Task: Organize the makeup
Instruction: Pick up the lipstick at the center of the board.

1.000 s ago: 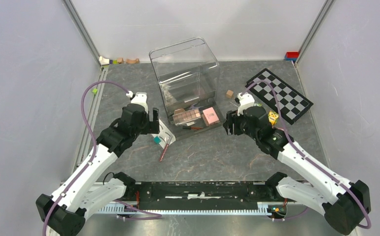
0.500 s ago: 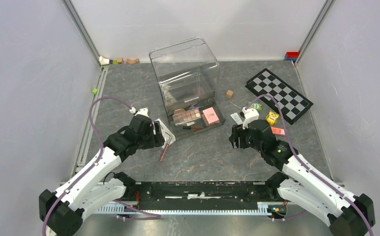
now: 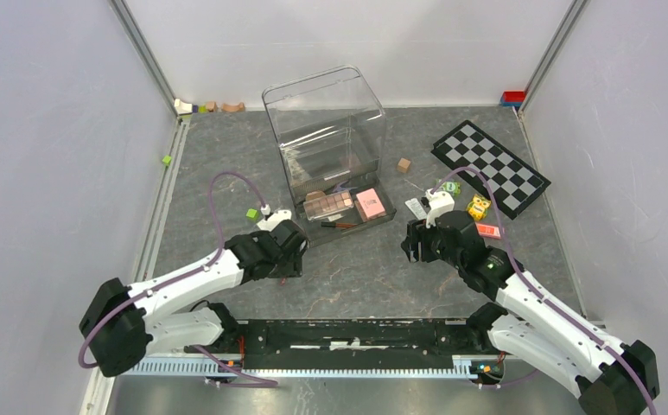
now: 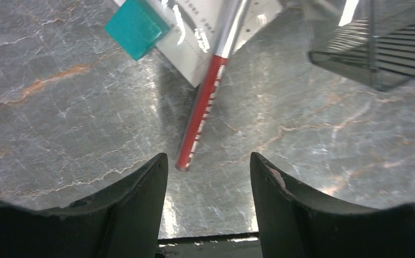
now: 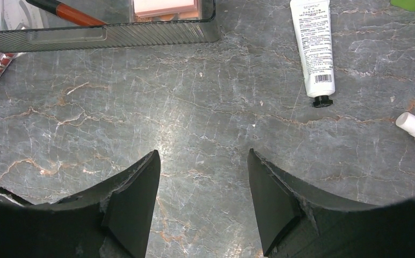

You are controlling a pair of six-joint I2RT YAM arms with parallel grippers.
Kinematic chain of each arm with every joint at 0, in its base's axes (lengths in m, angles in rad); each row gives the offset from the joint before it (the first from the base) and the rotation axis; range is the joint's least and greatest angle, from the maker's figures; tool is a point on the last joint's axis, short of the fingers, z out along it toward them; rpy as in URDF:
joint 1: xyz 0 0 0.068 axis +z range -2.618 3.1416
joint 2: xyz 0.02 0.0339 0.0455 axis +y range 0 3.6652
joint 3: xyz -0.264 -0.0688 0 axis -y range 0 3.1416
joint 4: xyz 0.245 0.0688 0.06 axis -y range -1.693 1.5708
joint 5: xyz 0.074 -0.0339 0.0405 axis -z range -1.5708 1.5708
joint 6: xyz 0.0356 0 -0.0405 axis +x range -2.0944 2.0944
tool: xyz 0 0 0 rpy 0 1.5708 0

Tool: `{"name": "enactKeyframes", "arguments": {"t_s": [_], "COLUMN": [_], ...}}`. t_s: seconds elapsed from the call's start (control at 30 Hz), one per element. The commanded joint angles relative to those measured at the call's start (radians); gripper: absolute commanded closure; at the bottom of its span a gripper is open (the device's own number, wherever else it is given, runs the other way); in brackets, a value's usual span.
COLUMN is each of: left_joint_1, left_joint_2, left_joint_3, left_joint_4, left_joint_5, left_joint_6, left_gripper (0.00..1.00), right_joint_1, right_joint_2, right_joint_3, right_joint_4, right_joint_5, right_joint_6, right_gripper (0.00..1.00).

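Left claw (image 4: 208,161) dropped nearer red pencil (image 4: 200,119); teal cube (image 4: 136,28) beside.

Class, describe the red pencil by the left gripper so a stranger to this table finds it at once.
Start at the tall clear box, then go to the white card off its near left corner. The pencil lies slanted across that card's edge, silver end over it, red end on the grey tabletop. Unlike the teal cube beside it, it is long and thin.

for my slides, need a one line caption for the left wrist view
Open left claw poised before a red pencil whose silver end rests on a white card, teal cube alongside.
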Motion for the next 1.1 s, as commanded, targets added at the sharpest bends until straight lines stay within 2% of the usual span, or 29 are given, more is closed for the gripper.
{"name": "enactKeyframes", "arguments": {"t_s": [0.0,0.17,0.27,0.6,0.77,0.83,1.03,1.07], "left_joint_1": [-0.006,-0.006,-0.007,-0.006,-0.006,-0.006,-0.006,-0.006], "left_joint_2": [0.039,0.106,0.162,0.259,0.274,0.282,0.233,0.21], "left_joint_3": [-0.031,-0.065,-0.052,-0.016,-0.018,-0.02,-0.028,-0.025], "left_joint_4": [0.052,0.145,0.156,0.18,0.202,0.205,0.168,0.146], "left_joint_5": [-0.094,-0.054,-0.061,-0.125,-0.134,-0.134,-0.114,-0.112], "left_joint_6": [-0.075,-0.07,-0.051,-0.008,0.019,0.022,0.018,0.014], "left_gripper": [0.37,0.41,0.5,0.5,0.55,0.61,0.97,0.98], "right_joint_1": [0.003,0.003,0.002,0.002,0.003,0.003,0.003,0.003], "right_joint_2": [-0.011,-0.001,0.01,-0.025,-0.052,-0.056,-0.084,-0.09], "right_joint_3": [-0.004,0.008,0.021,0.015,0.002,0.003,-0.01,-0.011], "right_joint_4": [0.029,0.023,0.015,-0.013,-0.031,-0.037,-0.039,-0.04], "right_joint_5": [-0.015,-0.016,-0.02,-0.007,-0.002,-0.003,-0.003,-0.003], "right_joint_6": [0.014,0.002,-0.012,-0.016,-0.012,-0.008,0.005,0.006], "right_gripper": [0.33,0.33,0.32,0.32,0.33,0.33,0.32,0.32]}}
